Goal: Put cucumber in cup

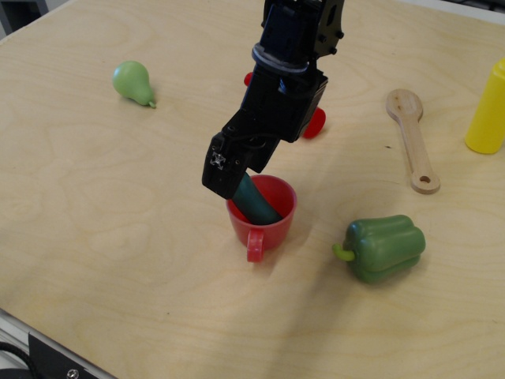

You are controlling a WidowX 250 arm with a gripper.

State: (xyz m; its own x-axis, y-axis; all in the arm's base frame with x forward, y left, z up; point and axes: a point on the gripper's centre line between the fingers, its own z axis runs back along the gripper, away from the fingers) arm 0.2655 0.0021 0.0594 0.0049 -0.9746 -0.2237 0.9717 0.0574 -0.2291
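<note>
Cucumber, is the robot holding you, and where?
It cannot be told. The cucumber leans in the red cup, its top end hidden behind the gripper, so whether the fingers grip it is unclear.

Pale green pear (pixel 132 82) lay upper left of frame on the light wood table (pixel 95 237), stem end pointing lower right. Wooden spoon (pixel 412 137) lay upper right w/ bowl end toward top & handle running down-frame; yellow bottle (pixel 488 110) stood just right of it, cut off by the frame edge. Green bell pepper (pixel 383 247) sat lower right on its side, stem to the left; a red item (pixel 313 122) near top center was mostly hidden, couldn't tell what.
</note>
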